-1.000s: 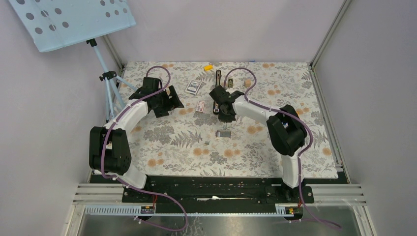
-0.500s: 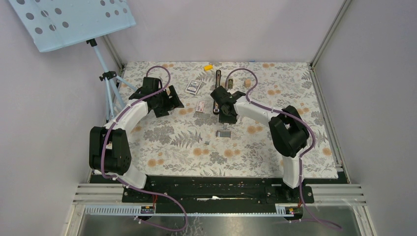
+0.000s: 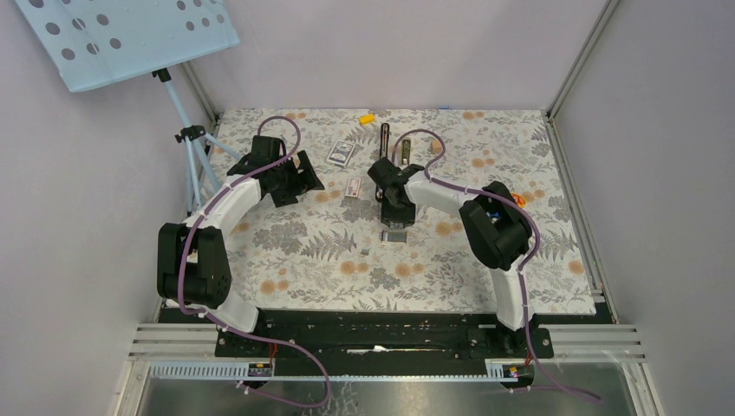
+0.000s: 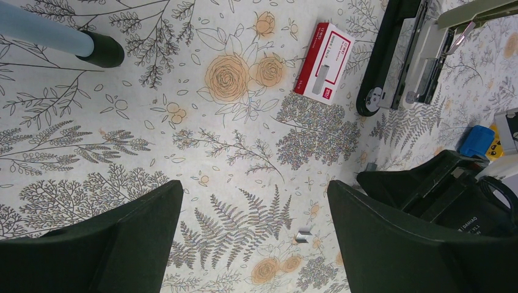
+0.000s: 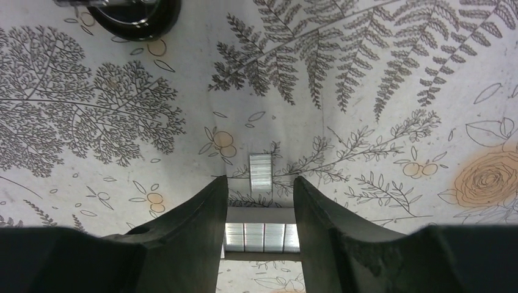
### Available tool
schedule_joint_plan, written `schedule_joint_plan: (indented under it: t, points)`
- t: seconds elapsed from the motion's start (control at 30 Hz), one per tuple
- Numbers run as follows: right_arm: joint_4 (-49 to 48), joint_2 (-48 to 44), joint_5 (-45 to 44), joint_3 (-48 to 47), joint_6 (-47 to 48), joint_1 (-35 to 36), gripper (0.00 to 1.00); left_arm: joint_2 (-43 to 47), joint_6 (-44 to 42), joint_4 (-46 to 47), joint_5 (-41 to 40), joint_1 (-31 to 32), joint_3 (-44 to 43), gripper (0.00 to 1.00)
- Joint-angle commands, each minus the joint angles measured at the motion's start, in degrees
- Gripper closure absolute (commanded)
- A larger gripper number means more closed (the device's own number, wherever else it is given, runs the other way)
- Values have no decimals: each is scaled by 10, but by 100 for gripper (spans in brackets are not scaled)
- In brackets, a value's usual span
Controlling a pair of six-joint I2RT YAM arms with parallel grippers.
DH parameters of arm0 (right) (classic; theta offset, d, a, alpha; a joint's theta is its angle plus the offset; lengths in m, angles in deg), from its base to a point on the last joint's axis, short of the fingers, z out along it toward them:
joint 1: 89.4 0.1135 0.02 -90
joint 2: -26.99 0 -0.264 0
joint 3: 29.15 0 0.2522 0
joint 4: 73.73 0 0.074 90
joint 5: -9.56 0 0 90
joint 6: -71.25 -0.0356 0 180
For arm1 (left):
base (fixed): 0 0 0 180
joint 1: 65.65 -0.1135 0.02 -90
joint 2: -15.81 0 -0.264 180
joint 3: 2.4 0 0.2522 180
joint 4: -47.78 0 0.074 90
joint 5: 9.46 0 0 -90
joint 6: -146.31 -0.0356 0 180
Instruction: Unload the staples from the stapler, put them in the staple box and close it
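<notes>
The right end effector [image 5: 261, 180] has just slid nearward from the stapler [image 3: 384, 137], which lies open at the far middle of the tabletop [image 3: 286, 260]. It now hangs over the staples [image 5: 262, 237], which lie loose on the near side of the stapler. Its fingers are parted astride a strip, pinching nothing yet. The staples look to be out already, so gathering them seems next. The left end effector [image 4: 253, 244] sits spread wide and empty.
</notes>
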Motion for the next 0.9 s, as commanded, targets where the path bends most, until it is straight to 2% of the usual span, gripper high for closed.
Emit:
schedule_joint_plan:
  t: [0.0, 0.43, 0.87]
  points:
    - [13, 17, 0, -29, 9, 5, 51, 18, 3, 24, 7, -3, 3, 8]
    - [15, 25, -5, -27, 12, 6, 78, 14, 4, 24, 8, -3, 3, 7]
    - [24, -17, -33, -41, 8, 5, 81, 14, 4, 24, 9, -3, 2, 7]
